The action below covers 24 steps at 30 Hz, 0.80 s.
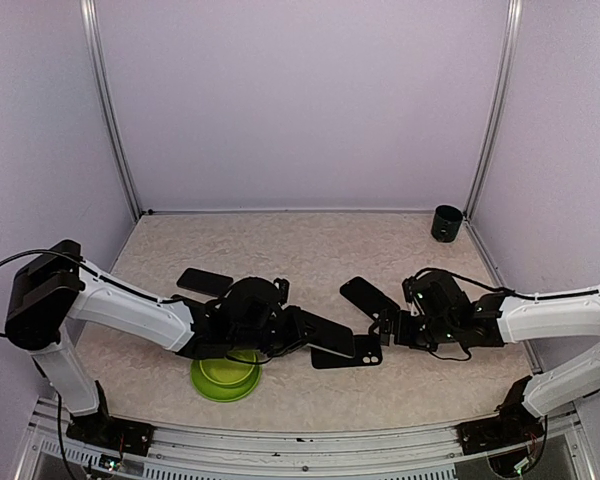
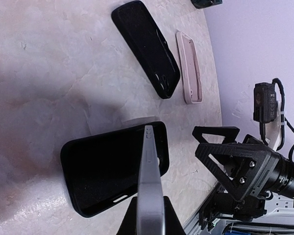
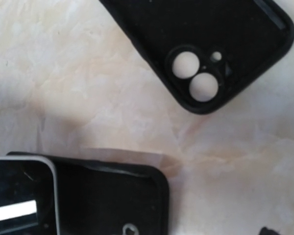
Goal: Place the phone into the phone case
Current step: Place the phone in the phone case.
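Top external: the left gripper (image 1: 315, 335) pinches the phone (image 1: 328, 330), tilted over the black phone case (image 1: 352, 356) on the table (image 1: 310, 250). The right gripper (image 1: 385, 328) sits just beside the case, jaws spread wide. Left wrist: the phone stands edge-on above the open case. Right wrist: the phone's corner overlaps the case.

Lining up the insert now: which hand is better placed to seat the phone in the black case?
Left. The left hand is shut on the phone, edge-on over the open black case. The right hand is open beside that case, holding nothing.
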Motion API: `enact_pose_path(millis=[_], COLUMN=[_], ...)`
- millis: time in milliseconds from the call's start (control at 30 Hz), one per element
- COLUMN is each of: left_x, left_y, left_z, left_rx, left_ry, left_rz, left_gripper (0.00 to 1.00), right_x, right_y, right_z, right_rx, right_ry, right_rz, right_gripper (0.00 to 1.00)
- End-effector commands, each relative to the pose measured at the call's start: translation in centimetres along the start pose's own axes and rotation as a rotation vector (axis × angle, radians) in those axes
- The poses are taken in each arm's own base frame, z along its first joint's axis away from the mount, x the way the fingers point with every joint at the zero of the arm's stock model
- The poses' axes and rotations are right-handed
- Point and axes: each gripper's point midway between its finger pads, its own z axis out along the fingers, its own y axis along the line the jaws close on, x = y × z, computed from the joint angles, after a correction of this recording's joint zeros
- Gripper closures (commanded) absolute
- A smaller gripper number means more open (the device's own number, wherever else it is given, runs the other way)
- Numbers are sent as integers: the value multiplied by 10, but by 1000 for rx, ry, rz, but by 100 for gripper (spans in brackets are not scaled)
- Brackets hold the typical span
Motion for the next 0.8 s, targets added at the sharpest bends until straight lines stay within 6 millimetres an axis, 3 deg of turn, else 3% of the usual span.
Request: enact_pose_path(millis=[0,233,767], left_x=[-11,-6,14], left_y=[-25,-36,-31], left_z=[2,8,26], left_rx=[64,83,69], left_ry=[-42,-19,30], left_rz=[-54,-77,-100], left_gripper=[100,100,100], right_x=[-1,1,1], right_y=[0,-1,1], right_z=[0,1,3], right_rx=[-21,-26,-38], right_ry=[-11,-8,-4], right_rz=[32,43,62], right_gripper=[2,2,3])
